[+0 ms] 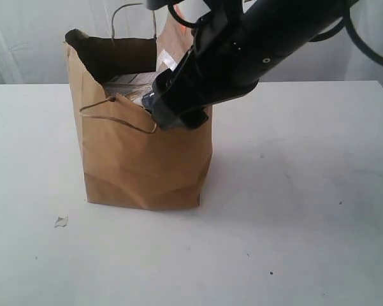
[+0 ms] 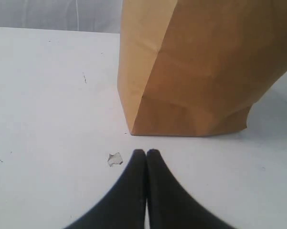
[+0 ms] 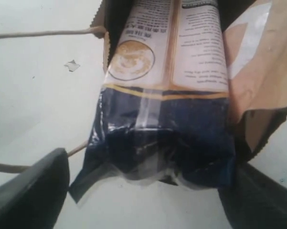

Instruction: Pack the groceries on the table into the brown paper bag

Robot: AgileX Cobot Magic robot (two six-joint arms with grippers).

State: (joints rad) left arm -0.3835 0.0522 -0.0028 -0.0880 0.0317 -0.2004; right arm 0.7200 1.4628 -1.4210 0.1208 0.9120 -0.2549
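Note:
The brown paper bag (image 1: 140, 166) stands upright on the white table (image 1: 293, 210). A spaghetti pack (image 3: 167, 95) with a dark blue end leans into the bag's mouth, its end poking over the torn rim (image 1: 130, 86). My right gripper (image 3: 145, 200) reaches over that rim from the right (image 1: 169, 108). It is open wide, with the pack's end lying between the fingers (image 3: 33, 191), and the one finger stands clear of the pack. My left gripper (image 2: 146, 152) is shut and empty, well above the table in front of the bag. It is out of the exterior view.
A small white crumb (image 1: 61, 221) lies on the table left of the bag, well below the left fingertips (image 2: 115, 159). A twisted cord handle hangs over the bag's front. A brown flap with a white patch (image 1: 169, 57) rises at the bag's back.

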